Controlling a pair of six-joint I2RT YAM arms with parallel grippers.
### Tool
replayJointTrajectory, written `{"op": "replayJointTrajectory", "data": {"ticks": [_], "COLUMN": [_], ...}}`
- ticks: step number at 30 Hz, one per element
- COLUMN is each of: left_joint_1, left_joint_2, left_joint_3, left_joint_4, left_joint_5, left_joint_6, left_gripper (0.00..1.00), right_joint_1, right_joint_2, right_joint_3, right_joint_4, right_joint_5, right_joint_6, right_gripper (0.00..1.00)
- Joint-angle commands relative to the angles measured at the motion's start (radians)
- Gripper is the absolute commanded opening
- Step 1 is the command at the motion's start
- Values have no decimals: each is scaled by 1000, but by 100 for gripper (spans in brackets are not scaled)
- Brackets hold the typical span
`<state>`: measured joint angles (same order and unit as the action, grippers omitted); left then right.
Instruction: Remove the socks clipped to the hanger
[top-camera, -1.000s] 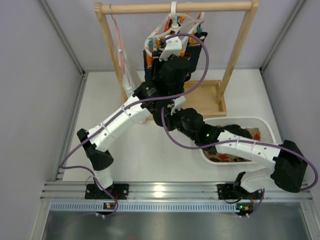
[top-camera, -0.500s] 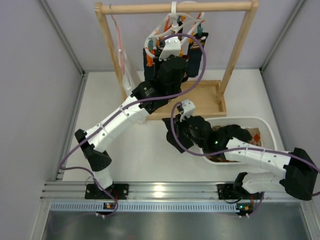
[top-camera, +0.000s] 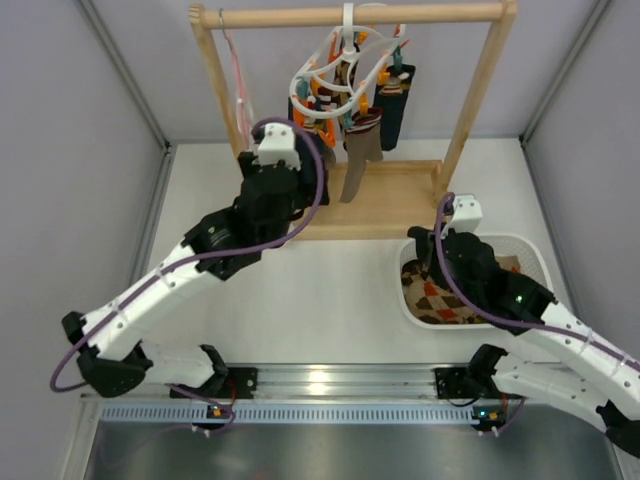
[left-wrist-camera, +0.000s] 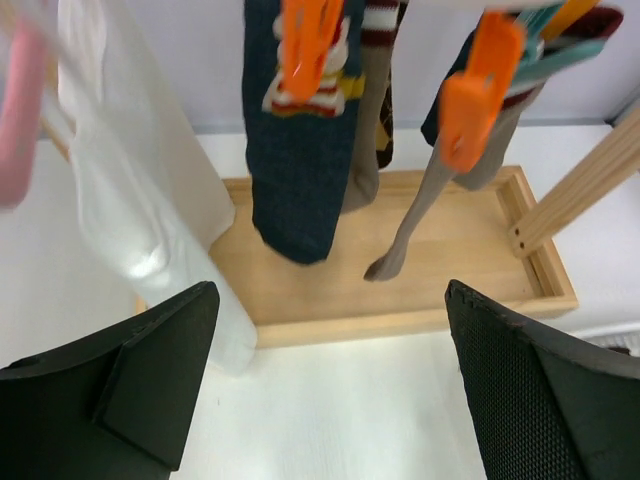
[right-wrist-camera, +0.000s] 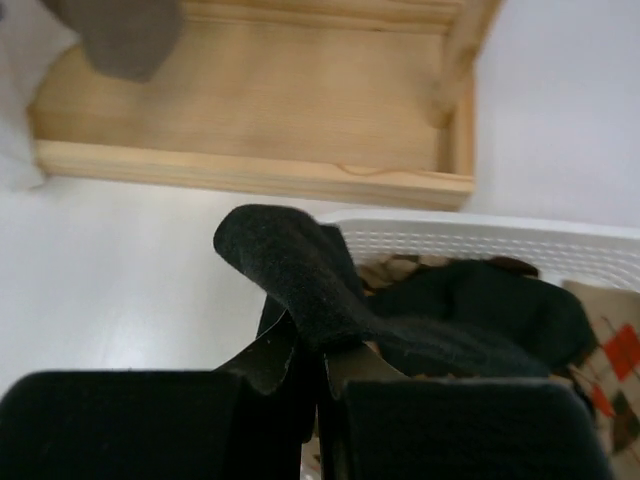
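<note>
Hanging from the hanger (top-camera: 347, 22) by orange pegs (left-wrist-camera: 305, 45), just ahead of and above the spread-apart, empty left gripper (left-wrist-camera: 330, 300): navy sock (left-wrist-camera: 295, 160) and taupe sock (left-wrist-camera: 425, 200), over a wooden tray (left-wrist-camera: 470, 245). Pinched in the right gripper (right-wrist-camera: 322, 360), fingers pressed together: black sock (right-wrist-camera: 290, 265), at the far rim of the white basket (right-wrist-camera: 480, 240), patterned sock (right-wrist-camera: 615, 360) inside.

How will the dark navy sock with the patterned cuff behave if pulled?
The dark navy sock hangs limp, so it is probably floppy and light. An orange clothespin pinches its cuff, so it may resist first. The hanger hangs by a hook, so it likely swings.
</note>
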<state>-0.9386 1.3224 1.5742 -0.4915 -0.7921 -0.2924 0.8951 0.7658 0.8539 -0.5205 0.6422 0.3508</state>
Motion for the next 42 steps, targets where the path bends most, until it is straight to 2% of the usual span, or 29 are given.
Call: {"op": "replayJointTrajectory", "data": {"ticks": [1,3,8,10,11,13,14,15,19,22,23,25,26,27,29,31,34,42], "left_joint_1": [0,0,0,0,0,0,0,0,0,0,0,0,0,0,0,0,0,0], "left_joint_2": [-177,-235,-373,-400,-429,-456,-465,-488,-541,-584,-591,-601,-603,-603,-600,-594,-588,-583], "left_joint_3": [-158,-270,-368,-390,-396,-402,-402,-401,-402,-414,-430,-444,-451,-465,-477,-493,-510,-545], "left_joint_4": [-4,-22,-128,-169,-185,-220,-232,-242,-263,-259,-259,-259,-257,-257,-257,-256,-257,-256], "left_joint_5": [85,79,42,36,33,22,11,10,28,24,4,-18,-21,-21,-24,-25,-7,1], "left_joint_6": [-106,-137,-156,-154,-148,-140,-133,-128,-93,-80,-79,-83,-88,-90,-96,-103,-106,-111], "left_gripper": [98,98,98,98,98,98,98,98,98,98,98,98,98,98,98,98,98,98], "right_joint_1": [-112,-223,-387,-424,-459,-482,-487,-489,-487,-487,-486,-486,-486,-486,-486,-478,-476,-479], "right_joint_2": [0,6,59,72,85,90,86,83,55,35,17,6,1,9,62,151,286,553], "right_joint_3": [76,77,51,33,31,30,33,36,79,79,68,15,-8,-28,-70,-70,-18,246], "right_joint_4": [-233,-243,-253,-245,-253,-256,-257,-263,-277,-196,-149,32,103,258,396,575,707,729], "right_joint_5": [21,-44,-73,-70,-70,-69,-67,-58,-64,-229,-368,-522,-687,-766,-914,-966,-995,-1020], "right_joint_6": [27,10,23,28,40,42,42,45,-7,-70,-99,-105,-105,-102,-78,-73,-87,-225], "right_gripper": [0,0,0,9,18,26,39,72,77,80,81,84,85,86,85,84,85,89]}}
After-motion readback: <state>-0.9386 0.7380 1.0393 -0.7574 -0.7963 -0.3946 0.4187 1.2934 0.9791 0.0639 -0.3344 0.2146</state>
